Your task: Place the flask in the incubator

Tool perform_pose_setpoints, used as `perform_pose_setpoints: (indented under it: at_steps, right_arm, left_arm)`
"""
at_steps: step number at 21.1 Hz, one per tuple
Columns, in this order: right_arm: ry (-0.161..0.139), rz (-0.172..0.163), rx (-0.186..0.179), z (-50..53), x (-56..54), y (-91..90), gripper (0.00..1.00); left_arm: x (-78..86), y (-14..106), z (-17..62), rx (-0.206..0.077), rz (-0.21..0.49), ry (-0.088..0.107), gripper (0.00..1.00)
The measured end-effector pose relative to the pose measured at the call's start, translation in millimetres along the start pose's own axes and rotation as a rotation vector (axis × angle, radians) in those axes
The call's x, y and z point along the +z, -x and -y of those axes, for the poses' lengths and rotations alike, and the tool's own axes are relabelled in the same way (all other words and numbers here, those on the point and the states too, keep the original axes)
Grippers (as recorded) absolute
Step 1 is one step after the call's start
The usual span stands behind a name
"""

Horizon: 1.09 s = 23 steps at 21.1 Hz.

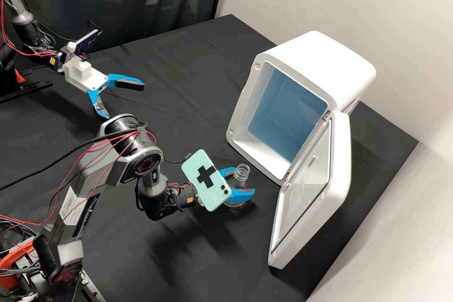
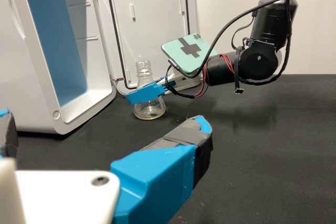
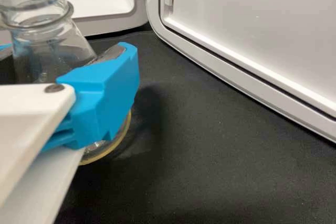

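A clear glass flask (image 1: 242, 172) stands upright on the black bench, just in front of the open white incubator (image 1: 321, 59) with its blue inside. My right gripper (image 1: 241, 182) is shut on the flask, one blue finger on each side of its cone. In the right wrist view a fingertip (image 3: 105, 85) presses the flask (image 3: 37, 30) near its base. The left wrist view shows the flask (image 2: 149, 107) from across the bench, in the right gripper (image 2: 144, 96). My left gripper (image 1: 123, 100) hangs open and holds nothing at the bench's far left, well away from the flask.
The incubator door (image 1: 314, 184) swings open to the right of the flask, its lower edge on the bench. A mint-green phone (image 1: 207, 180) with a black cross sits on the right wrist. Red cables run along the right arm. The bench edge lies just beyond the door.
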State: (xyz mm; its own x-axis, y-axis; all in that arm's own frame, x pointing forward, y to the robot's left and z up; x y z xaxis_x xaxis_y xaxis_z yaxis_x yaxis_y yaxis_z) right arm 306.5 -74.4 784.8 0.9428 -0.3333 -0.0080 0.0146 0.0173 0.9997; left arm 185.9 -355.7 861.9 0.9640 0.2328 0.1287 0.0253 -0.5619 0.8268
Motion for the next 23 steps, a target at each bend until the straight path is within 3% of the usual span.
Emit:
perform_pose_setpoints:
  at_steps: [4,6,8,10,12,14,16,19,21,23]
  right_arm:
    - [-0.032,0.009,-0.013,-2.1,-3.7,0.7,0.00]
    - [-0.044,0.001,-0.020,-7.8,-13.0,-2.0,0.00]
    - [-0.056,-0.033,0.004,-16.9,-28.8,-8.5,0.00]
    - [-0.088,-0.074,0.053,-26.7,-49.1,-18.0,0.00]
    - [-0.105,-0.098,0.087,-35.3,-67.6,-30.0,0.00]
    - [-0.115,-0.100,0.096,-38.2,-84.7,-41.2,0.00]
    - [-0.107,-0.113,0.107,-39.6,-101.9,-54.7,0.00]
    - [-0.081,-0.109,0.095,-34.5,-121.1,-71.9,0.00]
    - [-0.075,-0.088,0.082,-30.1,-129.2,-81.3,0.00]
    - [-0.068,-0.070,0.092,-28.4,-138.2,-91.9,0.00]
  left_arm:
    - [-0.4,0.1,-0.1,0.000,-0.002,0.000,1.00]
    - [-0.4,0.1,-0.1,0.000,-0.002,0.000,1.00]
    - [-0.8,0.2,-0.1,0.001,-0.004,0.000,1.00]
    - [-2.1,0.3,0.1,0.000,-0.010,0.002,1.00]
    - [-4.1,0.0,2.2,-0.010,-0.018,0.007,1.00]
    - [-4.6,-0.5,4.0,-0.018,-0.020,0.011,1.00]
    - [-5.1,-1.0,5.7,-0.027,-0.021,0.014,1.00]
    - [-4.1,-2.9,8.5,-0.039,-0.015,0.020,1.00]
    - [0.4,-4.7,8.5,-0.040,0.007,0.017,1.00]
    - [4.1,-6.1,8.6,-0.041,0.026,0.014,1.00]
